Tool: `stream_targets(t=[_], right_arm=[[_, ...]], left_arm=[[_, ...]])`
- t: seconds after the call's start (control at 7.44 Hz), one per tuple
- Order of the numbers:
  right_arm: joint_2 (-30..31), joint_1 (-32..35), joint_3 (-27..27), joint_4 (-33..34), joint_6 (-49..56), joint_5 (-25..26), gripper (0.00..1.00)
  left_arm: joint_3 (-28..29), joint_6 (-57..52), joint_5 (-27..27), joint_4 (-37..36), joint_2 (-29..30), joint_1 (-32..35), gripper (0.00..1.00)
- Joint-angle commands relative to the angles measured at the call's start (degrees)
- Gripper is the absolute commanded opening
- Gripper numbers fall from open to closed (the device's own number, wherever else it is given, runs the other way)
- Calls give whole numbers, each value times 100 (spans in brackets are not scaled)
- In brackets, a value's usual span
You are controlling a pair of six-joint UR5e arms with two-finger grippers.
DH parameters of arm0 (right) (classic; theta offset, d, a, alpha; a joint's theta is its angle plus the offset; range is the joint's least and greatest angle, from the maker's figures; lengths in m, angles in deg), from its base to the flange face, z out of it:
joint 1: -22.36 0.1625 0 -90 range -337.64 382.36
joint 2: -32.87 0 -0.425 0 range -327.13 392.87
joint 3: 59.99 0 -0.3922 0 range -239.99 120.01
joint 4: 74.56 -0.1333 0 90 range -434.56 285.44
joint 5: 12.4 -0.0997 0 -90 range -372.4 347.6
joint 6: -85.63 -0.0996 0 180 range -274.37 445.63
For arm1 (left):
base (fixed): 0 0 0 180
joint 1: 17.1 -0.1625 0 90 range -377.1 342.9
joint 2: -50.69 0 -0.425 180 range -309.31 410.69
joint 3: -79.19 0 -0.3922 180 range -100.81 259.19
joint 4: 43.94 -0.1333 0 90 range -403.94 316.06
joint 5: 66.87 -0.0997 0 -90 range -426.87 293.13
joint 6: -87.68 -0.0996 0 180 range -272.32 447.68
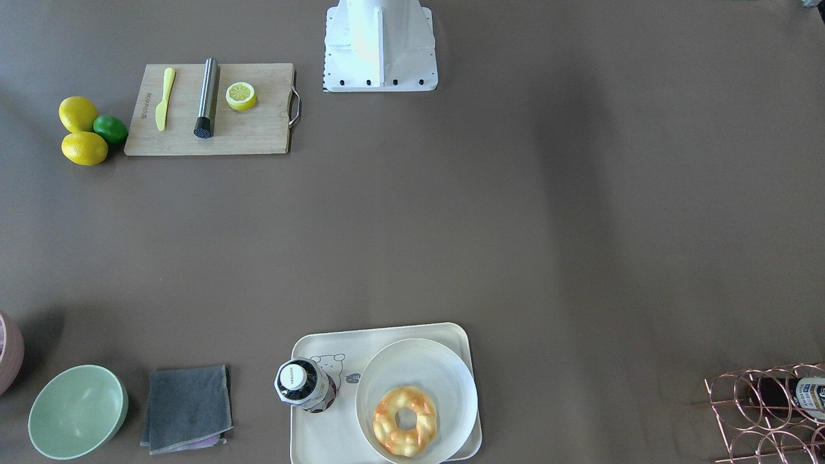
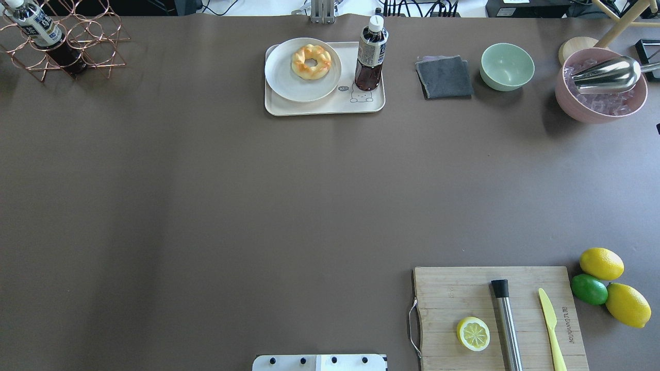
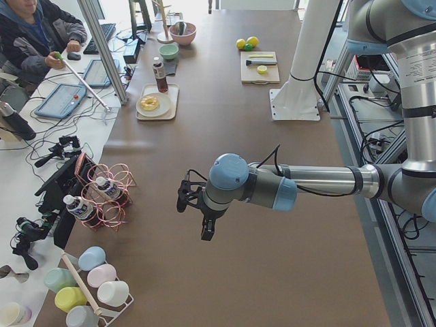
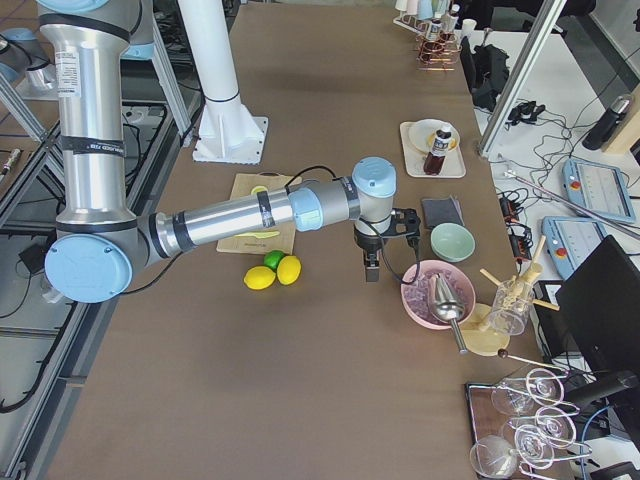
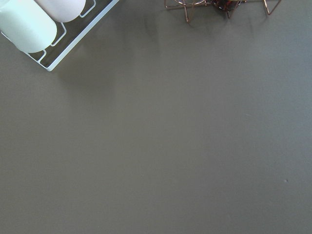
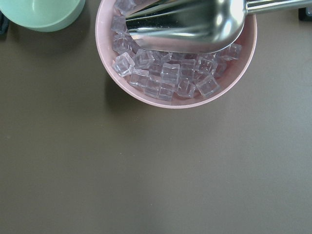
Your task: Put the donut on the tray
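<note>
Brown desk (image 2: 206, 206) fills every view. In the overhead view, the donut (image 2: 311, 62) lies at top centre on a round white plate (image 2: 289, 82), and the plate rests on the left part of the tray (image 2: 319, 108). A dark bottle (image 2: 370, 56) stands upright on the tray's right part, just beside the plate. To the right along the top edge are a grey cloth (image 2: 444, 77), a green bowl (image 2: 507, 66) and a pink bowl (image 2: 593, 113) of ice cubes (image 6: 161, 83) with a metal scoop (image 2: 608, 74) resting in it. A wire rack (image 2: 77, 51) sits at upper left. A wooden board (image 2: 448, 293) at lower right carries a lemon slice (image 2: 473, 334). The left gripper (image 3: 206, 235) hangs above bare desk at the centre of the left side view, well apart from the donut; the right gripper (image 4: 371, 270) hangs near the pink bowl at the centre of the right side view. Whether either gripper is wide or narrow cannot be told.
</note>
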Motion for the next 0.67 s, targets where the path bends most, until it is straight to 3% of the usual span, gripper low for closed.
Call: stream_targets(t=[0.0, 0.54], right_arm=[[220, 378, 274, -4, 871, 0, 100], [396, 969, 470, 5, 1439, -184, 100]], left_arm=[[28, -7, 1, -43, -28, 4, 98], [-34, 54, 19, -60, -2, -5, 98]])
